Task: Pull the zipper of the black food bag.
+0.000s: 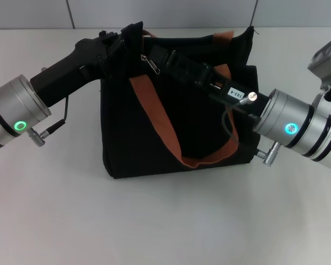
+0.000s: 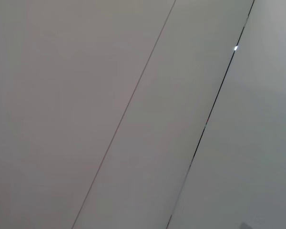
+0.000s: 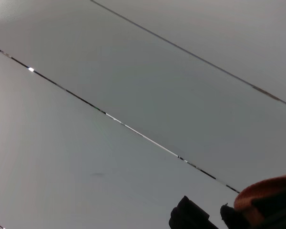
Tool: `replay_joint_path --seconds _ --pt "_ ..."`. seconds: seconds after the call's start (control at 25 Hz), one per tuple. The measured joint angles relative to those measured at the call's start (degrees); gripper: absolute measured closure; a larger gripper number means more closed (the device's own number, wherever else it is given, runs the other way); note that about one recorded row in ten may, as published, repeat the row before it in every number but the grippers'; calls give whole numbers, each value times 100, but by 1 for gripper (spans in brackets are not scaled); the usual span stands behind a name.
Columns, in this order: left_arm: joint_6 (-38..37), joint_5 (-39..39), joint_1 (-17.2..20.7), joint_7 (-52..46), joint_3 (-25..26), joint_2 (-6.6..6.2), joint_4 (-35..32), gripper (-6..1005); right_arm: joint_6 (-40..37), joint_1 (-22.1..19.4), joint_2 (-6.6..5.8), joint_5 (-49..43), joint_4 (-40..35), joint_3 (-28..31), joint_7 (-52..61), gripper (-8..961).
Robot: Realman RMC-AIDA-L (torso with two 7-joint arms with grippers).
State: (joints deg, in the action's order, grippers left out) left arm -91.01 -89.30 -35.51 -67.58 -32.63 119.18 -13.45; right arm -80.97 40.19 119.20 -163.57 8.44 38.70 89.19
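The black food bag (image 1: 154,138) stands upright mid-table in the head view, with orange-brown strap handles (image 1: 154,118) draped over its front. The silver zipper (image 1: 152,64) hangs free on the zip line near the bag's top left. My right gripper (image 1: 157,53) reaches across the bag's top from the right and ends just above the zipper. My left gripper (image 1: 123,40) comes in from the left and sits against the bag's top left corner. Black on black hides both grips. The right wrist view catches only a bit of orange strap (image 3: 267,195).
The bag sits on a white table (image 1: 154,221) with bare surface in front and on both sides. Grey wall panels (image 2: 133,95) run behind the table, and they fill both wrist views.
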Motion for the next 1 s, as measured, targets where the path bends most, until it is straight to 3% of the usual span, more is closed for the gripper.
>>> replay_joint_path --seconds 1.0 --pt "-1 -1 -61 68 -34 0 41 968 303 76 14 -203 2 -89 522 136"
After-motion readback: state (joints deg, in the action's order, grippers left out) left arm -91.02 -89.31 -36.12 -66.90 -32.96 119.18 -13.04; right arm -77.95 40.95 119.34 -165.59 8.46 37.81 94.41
